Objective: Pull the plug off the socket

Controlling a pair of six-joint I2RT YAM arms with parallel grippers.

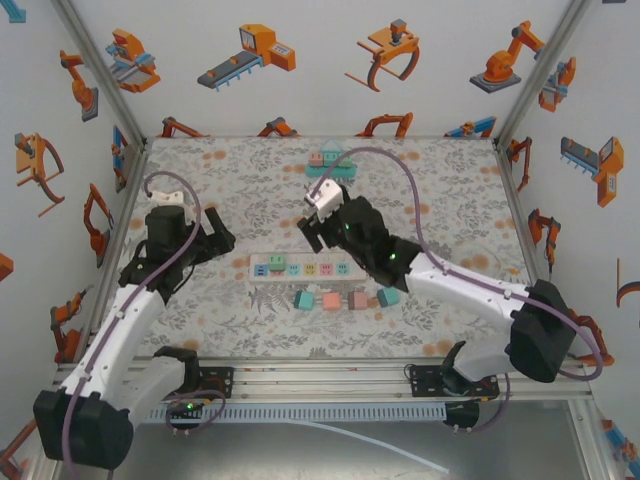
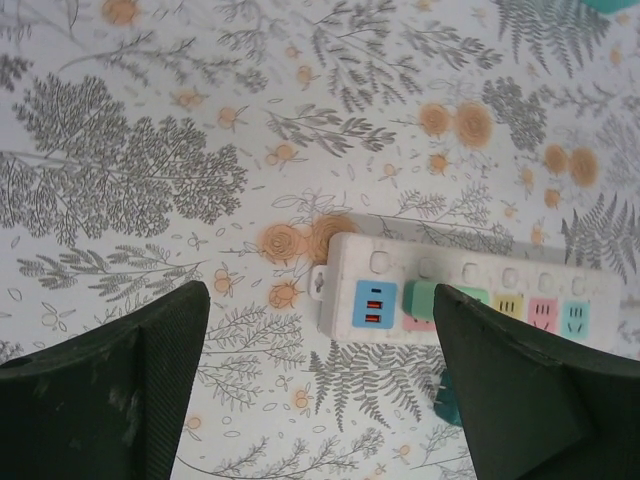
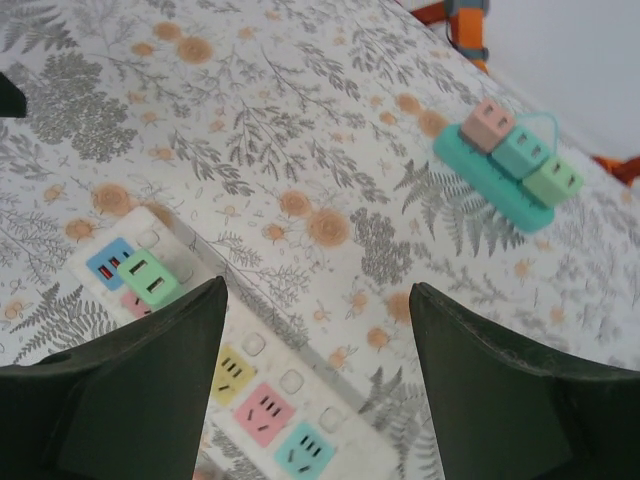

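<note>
plug (image 1: 277, 265) — green, seated near left end of strip (image 1: 305, 268), mid-frame in top view | left hand (image 2: 318, 295) spread, empty, near that end | right hand (image 3: 318, 290) spread, empty, over strip | do: pin strip, pinch plug's sides squarely — pull straight up, no rocking

White walls (image 1: 320, 110) printed with orange robots enclose a floral-patterned table (image 1: 470, 180).
</note>
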